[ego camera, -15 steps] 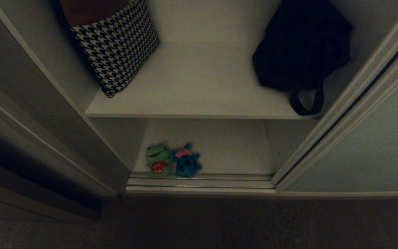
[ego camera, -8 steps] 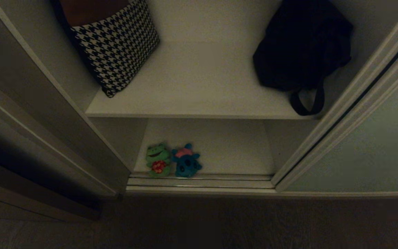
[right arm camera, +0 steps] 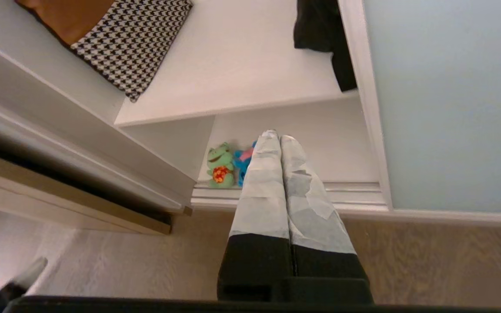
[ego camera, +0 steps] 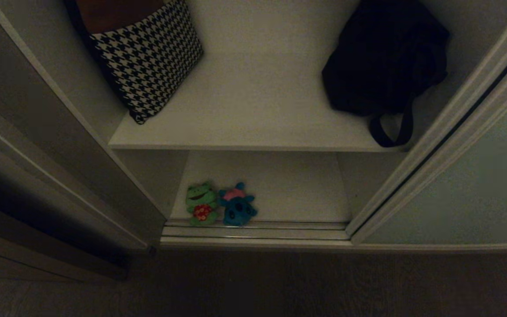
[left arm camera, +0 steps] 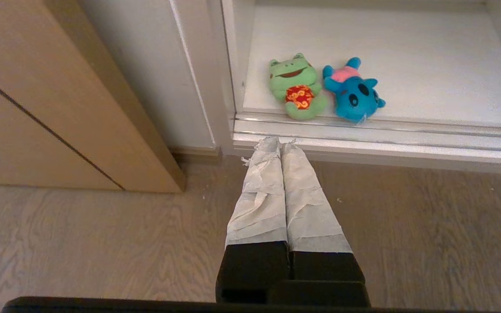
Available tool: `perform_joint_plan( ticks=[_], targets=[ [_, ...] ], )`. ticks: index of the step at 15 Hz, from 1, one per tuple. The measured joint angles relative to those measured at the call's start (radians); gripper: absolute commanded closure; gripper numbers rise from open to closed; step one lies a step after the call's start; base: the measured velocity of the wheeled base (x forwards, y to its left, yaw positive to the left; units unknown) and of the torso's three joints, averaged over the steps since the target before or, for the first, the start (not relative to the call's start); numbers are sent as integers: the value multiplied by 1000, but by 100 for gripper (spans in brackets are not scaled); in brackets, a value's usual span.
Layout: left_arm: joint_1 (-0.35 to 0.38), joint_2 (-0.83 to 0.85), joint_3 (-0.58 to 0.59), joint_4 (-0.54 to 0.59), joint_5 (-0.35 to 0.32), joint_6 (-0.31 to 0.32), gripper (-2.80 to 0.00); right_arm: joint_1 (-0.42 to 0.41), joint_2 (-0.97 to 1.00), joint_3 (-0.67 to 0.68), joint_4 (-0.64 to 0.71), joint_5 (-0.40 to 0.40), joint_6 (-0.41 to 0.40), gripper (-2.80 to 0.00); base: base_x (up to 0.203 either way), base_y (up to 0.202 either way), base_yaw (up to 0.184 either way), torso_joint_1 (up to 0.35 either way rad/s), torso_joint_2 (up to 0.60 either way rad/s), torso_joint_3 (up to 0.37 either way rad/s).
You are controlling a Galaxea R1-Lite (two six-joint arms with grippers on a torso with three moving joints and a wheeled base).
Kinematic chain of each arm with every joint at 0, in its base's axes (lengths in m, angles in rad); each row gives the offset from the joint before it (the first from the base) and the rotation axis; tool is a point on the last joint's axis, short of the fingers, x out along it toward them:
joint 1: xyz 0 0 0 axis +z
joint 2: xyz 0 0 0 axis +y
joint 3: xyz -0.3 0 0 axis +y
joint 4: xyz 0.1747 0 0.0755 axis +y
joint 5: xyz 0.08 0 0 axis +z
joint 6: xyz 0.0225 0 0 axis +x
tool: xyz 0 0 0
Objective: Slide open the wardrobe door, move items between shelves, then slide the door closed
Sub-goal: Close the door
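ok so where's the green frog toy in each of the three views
Head view: green frog at the bottom shelf's front left, beside the blue toy.
Left wrist view: the frog lies just behind the door track, beyond the shut left gripper.
Right wrist view: the frog shows beside the shut right gripper, which partly hides the blue toy.
Shared landmark: the door track.
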Motion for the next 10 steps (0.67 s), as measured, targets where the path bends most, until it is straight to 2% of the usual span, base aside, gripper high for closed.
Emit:
perform_joint_plan(
  ticks=[3, 5, 10],
  targets=[
    [0, 0, 0, 0, 0, 0, 0, 3, 81, -1, -93, -21, 13, 0, 0, 0, 0, 0, 0, 0],
    [0, 0, 0, 0, 0, 0, 0, -23, 115, -19, -101, -27, 44, 0, 0, 0, 0, 0, 0, 0],
    [0, 0, 0, 0, 0, 0, 0, -225, 179, -53, -101, 168, 62, 0, 0, 0, 0, 0, 0, 0]
  ],
)
